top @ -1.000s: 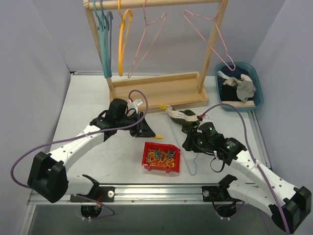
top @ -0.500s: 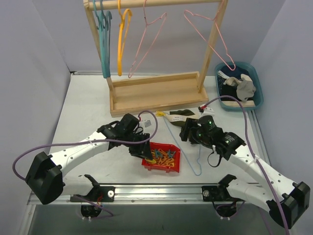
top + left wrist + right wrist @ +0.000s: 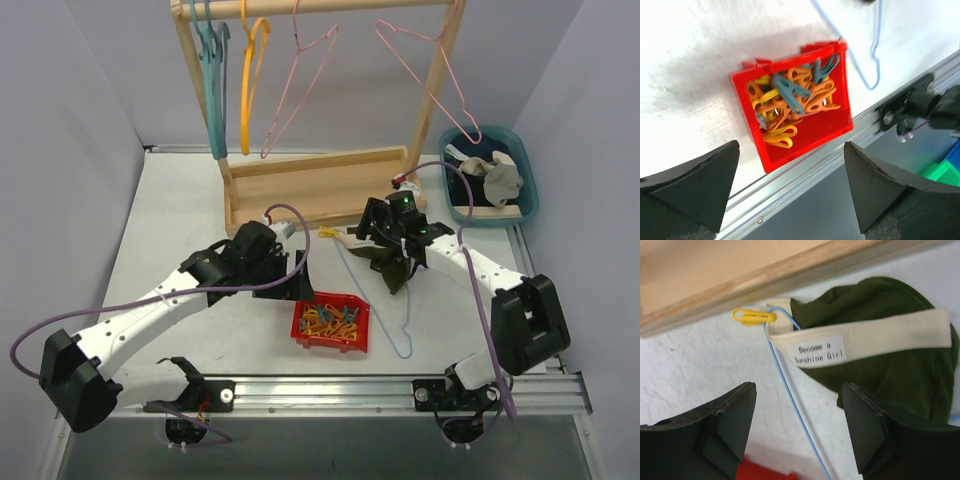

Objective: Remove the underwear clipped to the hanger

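Observation:
A dark olive underwear point(image 3: 880, 365) with a pale waistband lies on the table in front of the wooden rack. A yellow clip point(image 3: 752, 316) pins its waistband corner to the thin blue wire hanger point(image 3: 790, 390), which lies flat. My right gripper point(image 3: 800, 425) hovers open just above it, straddling the hanger wire and holding nothing. From above, the right gripper point(image 3: 385, 245) covers part of the underwear point(image 3: 362, 247). My left gripper point(image 3: 790, 175) stands wide open and empty over the near edge of the red bin point(image 3: 840, 125).
The red bin point(image 3: 300, 335) holds several orange, yellow and teal clips point(image 3: 790, 100). The wooden rack's base point(image 3: 320, 190) sits behind, with hangers point(image 3: 300, 80) on its rail. A blue basket point(image 3: 527, 190) at back right holds grey-beige cloth point(image 3: 500, 178) and dark cloth point(image 3: 468, 187).
My left gripper moved a little at the red bin and opened wide. My right gripper moved back toward the rack, over the olive underwear, and opened further.

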### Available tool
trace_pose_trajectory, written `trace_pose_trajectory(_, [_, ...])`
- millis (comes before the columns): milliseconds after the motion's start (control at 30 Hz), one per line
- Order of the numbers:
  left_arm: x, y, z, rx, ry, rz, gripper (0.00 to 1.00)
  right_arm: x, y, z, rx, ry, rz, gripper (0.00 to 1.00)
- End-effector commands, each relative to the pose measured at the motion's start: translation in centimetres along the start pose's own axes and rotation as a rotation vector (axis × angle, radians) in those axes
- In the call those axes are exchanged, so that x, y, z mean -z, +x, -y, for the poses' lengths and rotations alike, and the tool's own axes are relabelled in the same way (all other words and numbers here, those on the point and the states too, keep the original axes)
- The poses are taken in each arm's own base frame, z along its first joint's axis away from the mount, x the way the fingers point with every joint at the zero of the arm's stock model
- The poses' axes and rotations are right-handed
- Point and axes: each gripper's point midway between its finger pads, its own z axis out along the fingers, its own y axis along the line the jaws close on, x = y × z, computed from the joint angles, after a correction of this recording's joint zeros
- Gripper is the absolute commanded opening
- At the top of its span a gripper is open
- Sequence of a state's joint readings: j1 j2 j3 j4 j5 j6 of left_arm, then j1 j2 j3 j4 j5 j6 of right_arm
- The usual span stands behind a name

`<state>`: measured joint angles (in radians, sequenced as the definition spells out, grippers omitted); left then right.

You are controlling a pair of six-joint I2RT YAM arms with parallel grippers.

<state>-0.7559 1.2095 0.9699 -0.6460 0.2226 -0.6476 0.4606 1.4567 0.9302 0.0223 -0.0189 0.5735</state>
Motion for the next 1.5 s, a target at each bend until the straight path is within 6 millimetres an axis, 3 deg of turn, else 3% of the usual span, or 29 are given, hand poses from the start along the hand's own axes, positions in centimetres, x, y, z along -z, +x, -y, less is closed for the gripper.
trace_pose_trajectory(0, [3.0, -3.6, 0.9, 0.010, -0.008, 0.170, 0.94, -1.9, -3.2, -3.5, -0.050, -0.128, 0.055, 0.70])
trace_pose_trajectory(67, [3.7, -4.1, 0.8, 0.031, -0.001, 0.201, 0.94, -3.6, -2.4, -4.0, -0.037, -0.115, 0.035, 0.70])
trace_pose_trajectory(100, [4.0, -4.3, 0.8, 0.037, 0.003, 0.210, 0.94, -4.0, -3.3, -4.2, -0.021, -0.094, 0.061, 0.70])
trace_pose_trajectory(233, [5.0, -4.6, 0.3, 0.058, 0.019, 0.240, 0.94, -7.0, -1.3, -3.5, 0.086, 0.025, 0.011, 0.71])
trace_pose_trajectory(300, [5.0, -4.6, -0.3, 0.072, 0.018, 0.239, 0.94, -7.6, -0.3, -3.3, 0.121, 0.057, -0.013, 0.71])
trace_pose_trajectory(567, [5.5, -4.3, -1.5, 0.111, 0.054, 0.246, 0.94, -8.9, 3.0, 0.9, 0.246, 0.261, -0.066, 0.67])
trace_pose_trajectory(667, [5.5, -4.5, -1.6, 0.113, 0.057, 0.245, 0.94, -9.7, 4.5, 2.3, 0.283, 0.303, -0.117, 0.52])
trace_pose_trajectory(800, [5.6, -4.7, -1.5, 0.110, 0.060, 0.248, 0.94, -10.6, 5.7, 2.5, 0.304, 0.284, -0.157, 0.14])
trace_pose_trajectory(900, [5.5, -5.0, -1.6, 0.109, 0.061, 0.260, 0.94, -10.2, 6.7, 2.8, 0.312, 0.273, -0.184, 0.00])
trace_pose_trajectory(1067, [3.4, -5.7, -2.4, 0.111, 0.048, 0.247, 0.94, -7.9, 5.2, 2.4, 0.279, 0.225, -0.119, 0.00])
trace_pose_trajectory(1133, [2.0, -7.0, -2.7, 0.109, 0.064, 0.261, 0.94, -7.1, 4.7, 1.8, 0.253, 0.174, -0.107, 0.00])
trace_pose_trajectory(1333, [-2.6, -10.7, -2.4, 0.121, 0.163, 0.257, 0.94, -7.0, 4.0, 1.6, 0.225, 0.141, -0.097, 0.00])
trace_pose_trajectory(1467, [-4.2, -12.6, -1.6, 0.119, 0.226, 0.286, 0.94, -6.8, 3.7, 1.8, 0.202, 0.128, -0.089, 0.00])
